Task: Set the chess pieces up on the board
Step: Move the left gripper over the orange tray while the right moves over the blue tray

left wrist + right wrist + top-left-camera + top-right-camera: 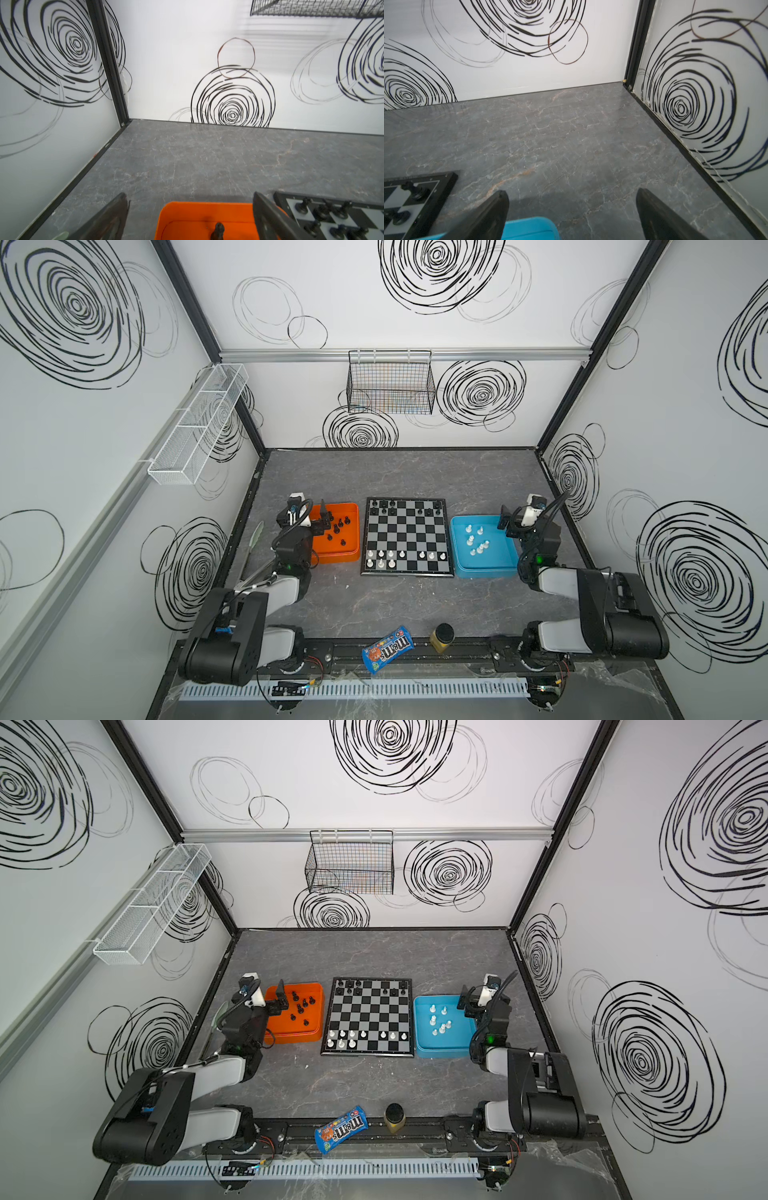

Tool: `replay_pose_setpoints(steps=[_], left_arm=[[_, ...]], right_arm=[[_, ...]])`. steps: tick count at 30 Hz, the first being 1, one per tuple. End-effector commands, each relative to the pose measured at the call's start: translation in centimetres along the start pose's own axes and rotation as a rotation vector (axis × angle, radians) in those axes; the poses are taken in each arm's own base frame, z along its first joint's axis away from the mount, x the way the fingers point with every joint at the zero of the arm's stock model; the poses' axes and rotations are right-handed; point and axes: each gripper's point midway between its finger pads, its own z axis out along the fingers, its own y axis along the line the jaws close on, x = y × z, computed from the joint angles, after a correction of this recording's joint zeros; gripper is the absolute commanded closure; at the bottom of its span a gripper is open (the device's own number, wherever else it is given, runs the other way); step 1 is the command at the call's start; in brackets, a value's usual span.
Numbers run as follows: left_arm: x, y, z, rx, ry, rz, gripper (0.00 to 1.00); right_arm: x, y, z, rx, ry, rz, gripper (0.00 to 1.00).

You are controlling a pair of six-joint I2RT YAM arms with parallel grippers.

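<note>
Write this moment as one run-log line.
left gripper: open, over orange tray | right gripper: open, at far corner of blue tray | board: partly set | unplaced: black pieces, white pieces

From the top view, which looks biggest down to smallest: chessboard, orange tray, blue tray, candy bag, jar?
1. Chessboard
2. Blue tray and orange tray: about alike; the orange one is partly hidden, so I won't rank them.
3. Candy bag
4. Jar

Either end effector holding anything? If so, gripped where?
Nothing held. The left end effector is open above the orange tray, a black piece standing untouched in it; the right end effector is open and empty by the blue tray.
</note>
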Motion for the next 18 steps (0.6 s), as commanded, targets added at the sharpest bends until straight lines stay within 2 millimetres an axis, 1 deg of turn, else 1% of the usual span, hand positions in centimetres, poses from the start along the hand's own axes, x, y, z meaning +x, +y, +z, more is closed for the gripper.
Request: replay_pose_setpoints(steps=[1,4,5,8,11,15,18], left_arm=[[-2.8,0.2,0.9,0.019,0.049,-0.037,0.04],[-5.4,0.4,1.2,0.038,0.103,-0.056,0.04],[-6.5,0.4,1.0,0.041,0.114,-0.069,0.04],[-8.7,0.5,0.2,0.035,0.153,-0.099,0.04],[-9.9,0.2,-0.7,0.053,0.162,-0.108,0.04],[-11.9,-1.5,-1.8,0.152,0.155,-0.115,0.04],[-12.7,-1.6,-2.0,0.139,0.176,-0.155,0.04]], right_arm=[[-1.8,0.6,0.1,-0.035,0.027,0.018,0.0],[-4.7,1.3,-0.2,-0.059,0.034,0.022,0.0],[-5.7,1.4,-0.4,-0.064,0.024,0.043,0.0],[-7.8,1.9,-1.1,-0.086,0.0,0.137,0.0],[-8.3,2.3,-1.7,-0.089,0.033,0.26,0.0],[-8.3,4.6,-2.8,-0.136,0.08,0.239,0.0],[-7.4,5.5,-3.6,-0.112,0.15,0.213,0.0]])
